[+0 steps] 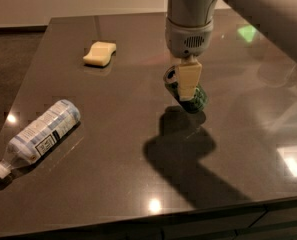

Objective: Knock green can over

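The green can (200,100) is near the middle of the dark table (113,134). It is tilted, with its silver top (169,76) leaning up and to the left and its base low at the right. My gripper (188,90) hangs from the grey wrist straight over it, and its pale part covers the can's middle. The can's base is in view below the gripper, clear of the table.
A clear plastic bottle (40,132) with a blue-white label lies on its side at the front left. A yellow sponge (100,53) lies at the back left. The table's front edge runs along the bottom of the view.
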